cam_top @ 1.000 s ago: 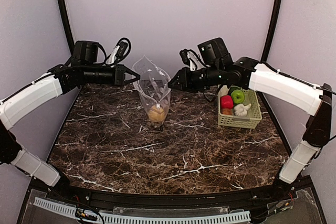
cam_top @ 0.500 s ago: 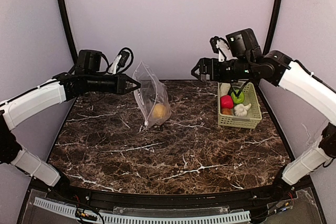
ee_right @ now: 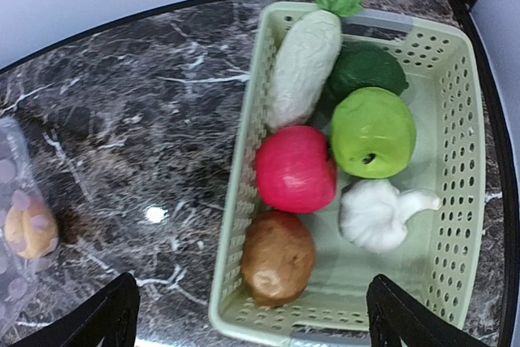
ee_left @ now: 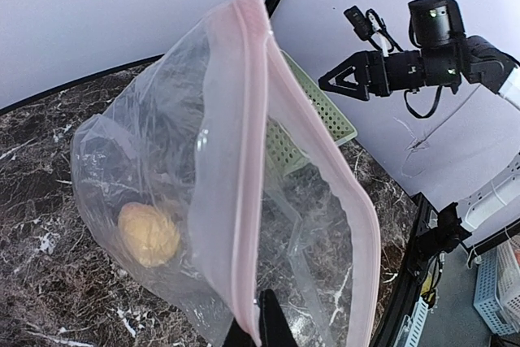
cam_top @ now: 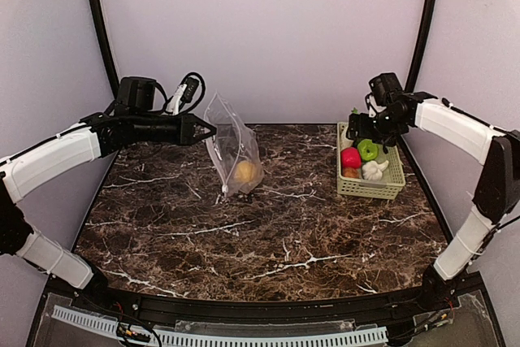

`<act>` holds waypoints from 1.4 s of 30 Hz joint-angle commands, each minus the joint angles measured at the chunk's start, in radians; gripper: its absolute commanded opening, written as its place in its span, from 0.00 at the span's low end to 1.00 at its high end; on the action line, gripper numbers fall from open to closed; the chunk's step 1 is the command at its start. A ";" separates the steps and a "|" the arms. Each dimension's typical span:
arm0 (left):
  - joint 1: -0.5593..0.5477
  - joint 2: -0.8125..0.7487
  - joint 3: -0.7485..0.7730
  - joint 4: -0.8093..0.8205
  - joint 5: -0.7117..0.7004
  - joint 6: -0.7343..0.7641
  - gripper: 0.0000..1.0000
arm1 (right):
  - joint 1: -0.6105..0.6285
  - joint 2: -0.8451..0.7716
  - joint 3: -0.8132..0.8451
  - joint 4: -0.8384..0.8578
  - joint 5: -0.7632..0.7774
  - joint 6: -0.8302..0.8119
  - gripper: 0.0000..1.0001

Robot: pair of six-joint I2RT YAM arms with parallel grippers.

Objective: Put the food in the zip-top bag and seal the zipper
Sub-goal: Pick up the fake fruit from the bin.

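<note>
Clear plastic hangs near the back edge of the counter (cam_top: 244, 233), left of centre: the zip-top bag (cam_top: 231, 148), its zipper (ee_left: 252, 160) clamped in the left pincer (cam_top: 210, 129), mouth partly open. One orange piece (cam_top: 245, 171) lies in its bottom. The right pincer (cam_top: 360, 130) hovers empty, jaws wide apart, above the green basket (ee_right: 242, 201) at the counter's back right corner. Six pieces wait there: one radish (ee_right: 302, 67), one dark green piece (ee_right: 366, 69), one green apple (ee_right: 372, 132), one red apple (ee_right: 295, 170), one garlic (ee_right: 375, 215), one brown piece (ee_right: 278, 259). Best, I judge, to drop straight onto the red apple, straddle it squarely, and hold the bag high.
</note>
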 commanded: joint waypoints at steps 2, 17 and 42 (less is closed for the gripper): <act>0.007 -0.025 -0.015 0.007 -0.003 0.011 0.01 | -0.106 0.140 0.043 0.045 0.029 -0.066 0.97; 0.007 -0.014 -0.011 -0.009 -0.022 0.031 0.01 | -0.216 0.438 0.217 0.104 0.002 -0.135 0.93; 0.007 -0.015 -0.008 -0.011 -0.019 0.034 0.01 | -0.222 0.507 0.228 0.110 0.035 -0.140 0.80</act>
